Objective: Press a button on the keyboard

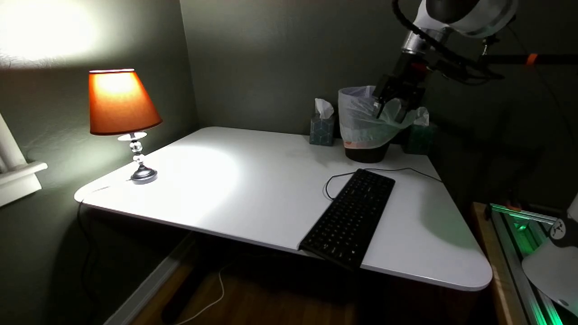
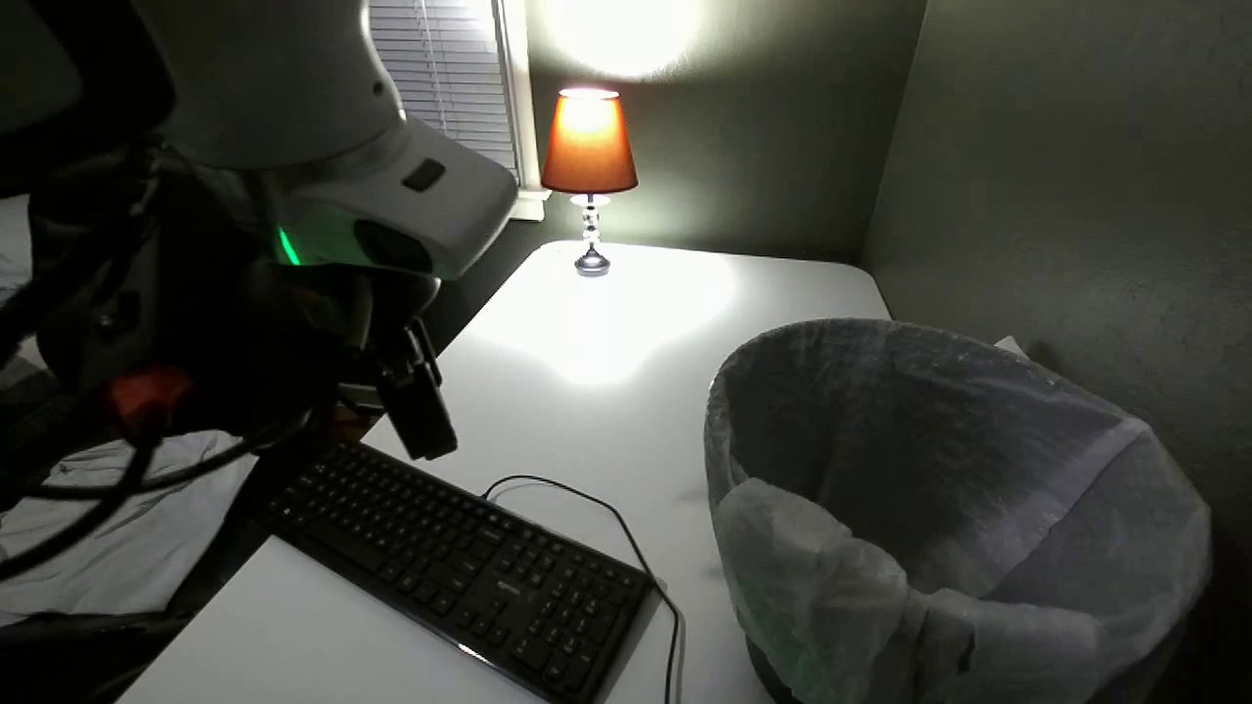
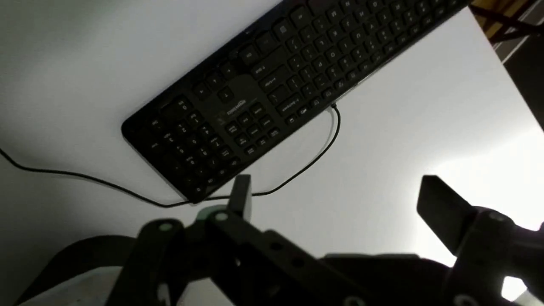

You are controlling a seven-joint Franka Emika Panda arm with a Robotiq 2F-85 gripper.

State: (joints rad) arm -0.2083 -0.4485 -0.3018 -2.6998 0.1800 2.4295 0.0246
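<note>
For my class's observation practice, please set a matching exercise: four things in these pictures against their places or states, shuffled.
1. flat black rectangular keyboard
2. orange-shaded, clear-stemmed lamp
3. round dark waste bin
4. robot's dark fingers

A. spread apart
B. lined with translucent plastic
C. one end jutting past the white table's edge
D. glowing

Pairs: 1-C, 2-D, 3-B, 4-A

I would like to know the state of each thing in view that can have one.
Gripper: open, empty
Keyboard: keys up, one end overhanging the desk
Cable: attached to the keyboard, loosely curved
Lamp: lit
Waste bin: upright, lined, uncovered
Patterned tissue box: opened, tissue sticking out
Window blind: lowered where visible
</note>
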